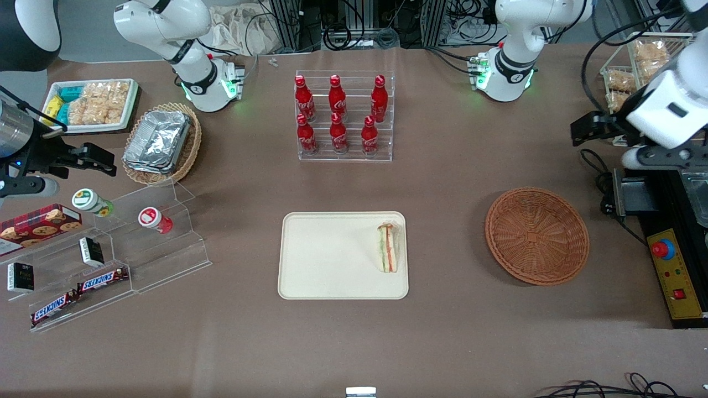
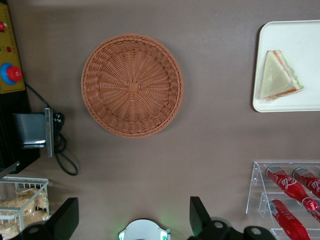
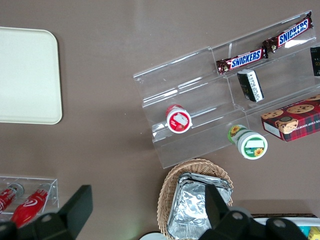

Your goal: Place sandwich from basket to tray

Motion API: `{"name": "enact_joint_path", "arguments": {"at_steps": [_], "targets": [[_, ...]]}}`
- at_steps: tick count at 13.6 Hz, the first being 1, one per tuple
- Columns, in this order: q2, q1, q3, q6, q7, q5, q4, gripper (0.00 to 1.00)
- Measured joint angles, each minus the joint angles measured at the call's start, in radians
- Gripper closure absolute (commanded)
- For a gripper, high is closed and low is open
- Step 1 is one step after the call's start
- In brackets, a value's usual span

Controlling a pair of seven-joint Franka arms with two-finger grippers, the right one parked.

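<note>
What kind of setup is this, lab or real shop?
Likely a lab bench staged as a snack shop: acrylic rack of cola bottles, emergency-stop box, cables. Sandwich lies on the tray; basket empty; hand open above the table.

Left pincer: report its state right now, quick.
Left pincer: open, holding nothing, raised above the table near the basket. The sandwich lies on the tray.
</note>
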Motion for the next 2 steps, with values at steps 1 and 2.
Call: {"name": "enact_joint_path", "arguments": {"at_steps": [1,2], "targets": [[-0.01,0.001,-0.003,0.001,0.0,-0.001,-0.01,0.0],[-0.012,0.0,-0.009,0.004,0.0,-0.001,-0.014,0.0]]}}
